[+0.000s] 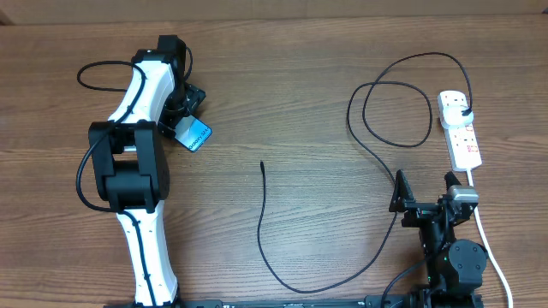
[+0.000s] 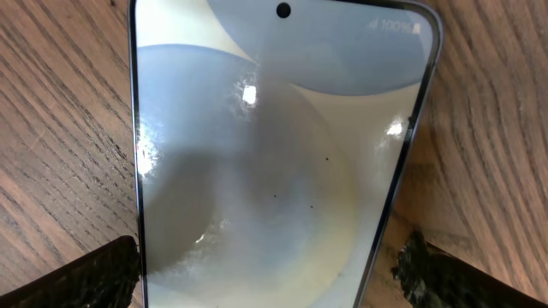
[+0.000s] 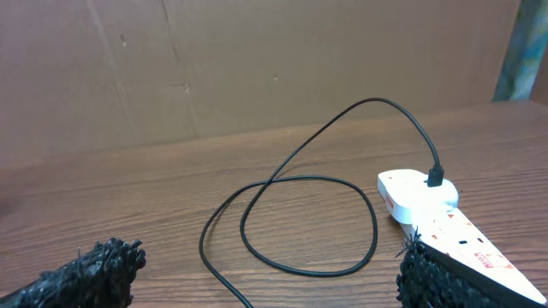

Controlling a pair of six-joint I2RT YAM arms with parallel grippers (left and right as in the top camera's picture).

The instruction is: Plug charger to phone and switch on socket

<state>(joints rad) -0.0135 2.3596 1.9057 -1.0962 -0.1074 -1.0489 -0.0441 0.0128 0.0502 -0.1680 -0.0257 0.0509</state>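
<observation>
- Left gripper [image 2: 272, 274]: jaws spread wide, one finger on either side of the smartphone [image 2: 274, 145], gripping nothing.
- The smartphone lies screen-up at ten o'clock on the wooden table [image 1: 300, 68].
- Right gripper [image 3: 265, 278]: jaws wide apart, empty, at five o'clock.
- Charger cable [image 1: 261, 214]: its plug sits in the white power strip [image 1: 467, 145] at three o'clock. The free tip lies near the table's centre, well apart from the smartphone.

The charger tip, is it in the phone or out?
Out. The charger tip lies free, well apart from the phone.
</observation>
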